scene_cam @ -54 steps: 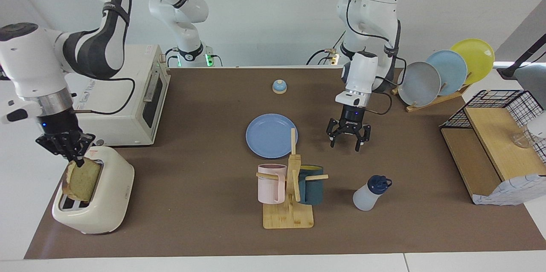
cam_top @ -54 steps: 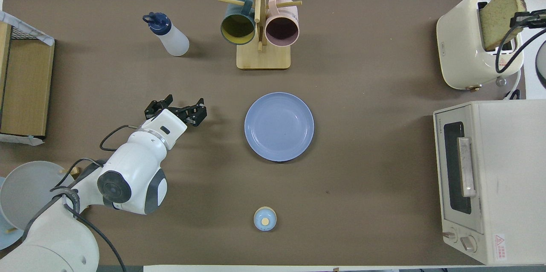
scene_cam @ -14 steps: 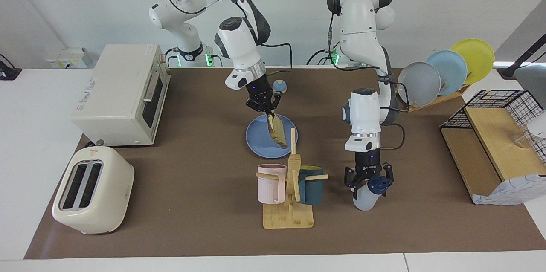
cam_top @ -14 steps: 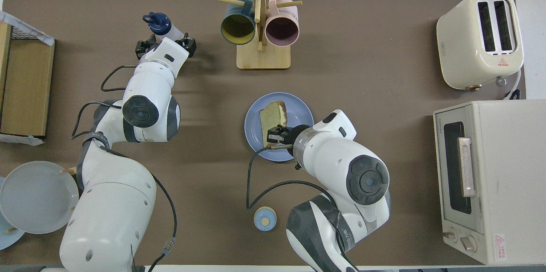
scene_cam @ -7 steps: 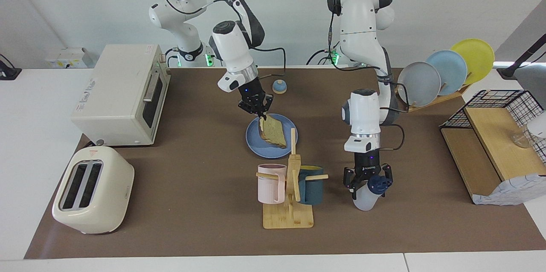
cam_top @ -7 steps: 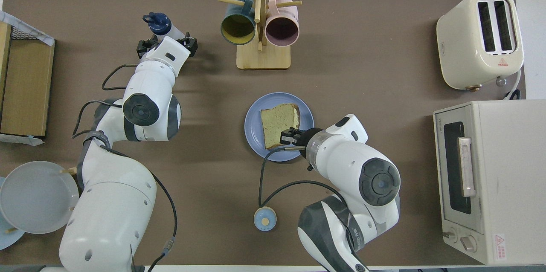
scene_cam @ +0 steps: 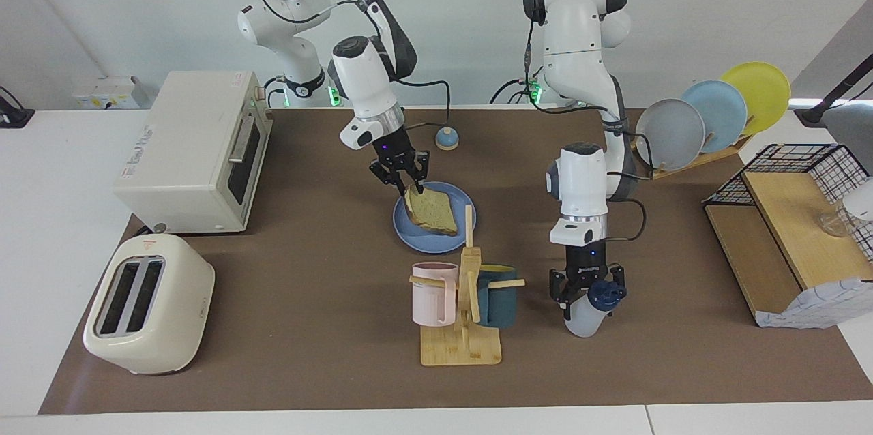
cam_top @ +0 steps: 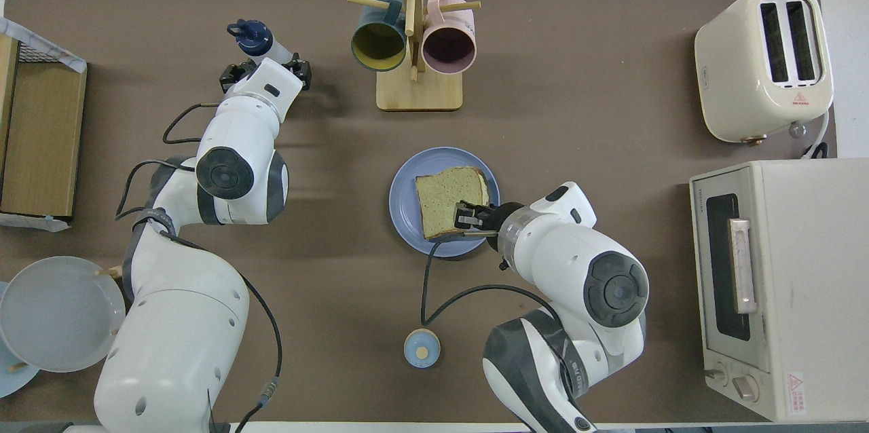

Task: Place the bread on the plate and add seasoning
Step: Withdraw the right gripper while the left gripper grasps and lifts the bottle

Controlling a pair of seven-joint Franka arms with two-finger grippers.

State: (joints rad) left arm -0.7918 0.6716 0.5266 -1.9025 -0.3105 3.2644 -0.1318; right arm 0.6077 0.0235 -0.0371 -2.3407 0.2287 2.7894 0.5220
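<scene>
Bread (scene_cam: 430, 210) on plate (scene_cam: 409, 234), mug rack (scene_cam: 464, 305) beside, seasoning (scene_cam: 588, 309) seemingly gripped.

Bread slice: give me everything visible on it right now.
The bread is one square slice, pale yellow-green speckled crumb with a thin brown crust. It lies on the blue plate, smaller than it, with the corner toward the right arm's end tilted up a little. The right tool is at that corner, over the plate's edge; whether it grips the crust cannot be told. Nothing else touches the slice.
</scene>
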